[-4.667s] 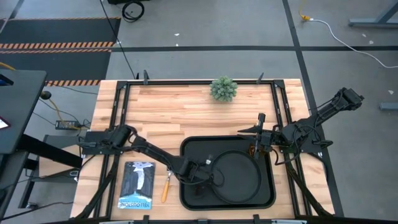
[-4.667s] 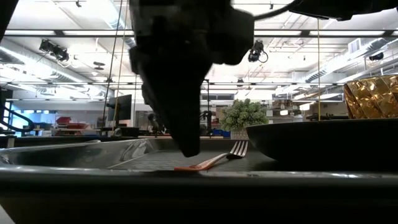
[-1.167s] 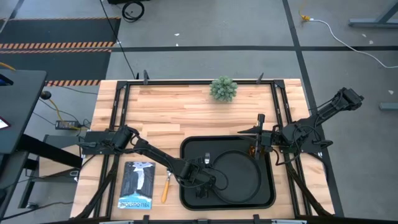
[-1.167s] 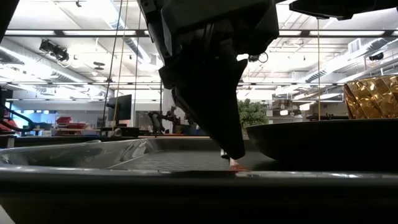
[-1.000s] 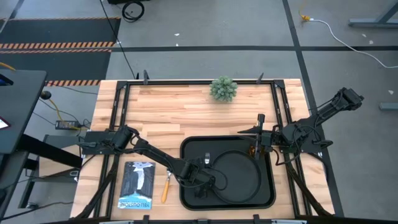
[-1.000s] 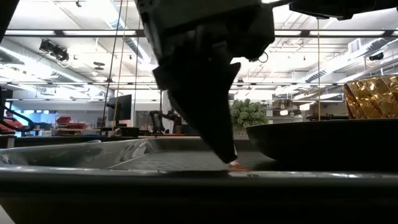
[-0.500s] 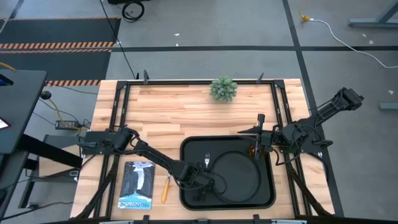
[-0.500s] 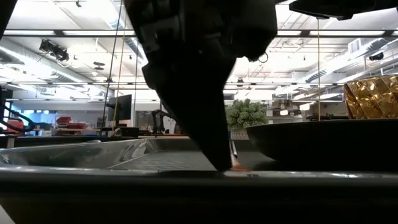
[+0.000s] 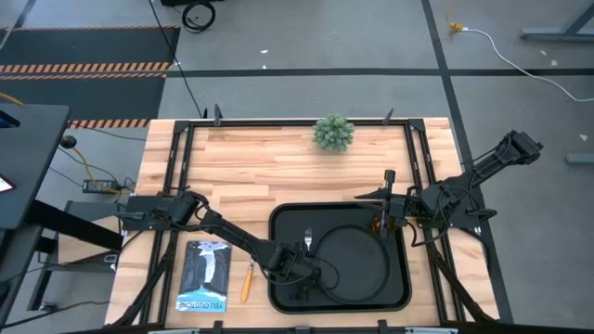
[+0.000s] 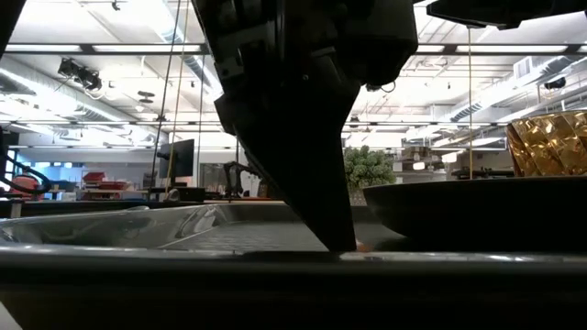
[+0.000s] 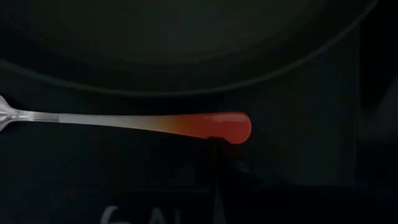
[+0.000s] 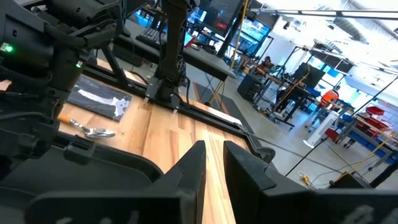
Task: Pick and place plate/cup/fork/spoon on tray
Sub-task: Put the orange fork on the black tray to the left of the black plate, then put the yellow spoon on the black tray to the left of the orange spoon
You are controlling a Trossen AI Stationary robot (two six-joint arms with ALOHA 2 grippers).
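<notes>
The black tray (image 9: 286, 223) lies at the table's near middle. The round black plate (image 9: 357, 264) sits on it, and the amber cup (image 9: 378, 224) stands at the tray's far right. The fork (image 9: 308, 244) lies flat on the tray just left of the plate, tines toward the far edge. The spoon (image 9: 247, 278) lies on the table left of the tray. My left gripper (image 9: 311, 271) is down on the tray floor at the fork's handle, fingers shut. My right gripper (image 12: 214, 149) waits empty beyond the cup, with a narrow gap between its fingers. My left gripper meets the fork at the red-orange free end of its handle (image 11: 219, 135) with its shut fingertips, not pinching it. The fingers slant down from the table's left, their tip (image 10: 344, 246) on the tray floor. The fork lies flat on the tray beside the plate's rim (image 11: 186, 87).
A dark booklet (image 9: 204, 274) lies on the table left of the spoon. A small green potted plant (image 9: 333, 133) stands at the far middle. Bare wood shows between the plant and the tray. Black frame rails run along the table's left and right sides.
My left gripper has gone a little toward the table's near edge and down until its tip reached the tray floor. The fork's handle end has swung right toward the plate, still flat on the tray.
</notes>
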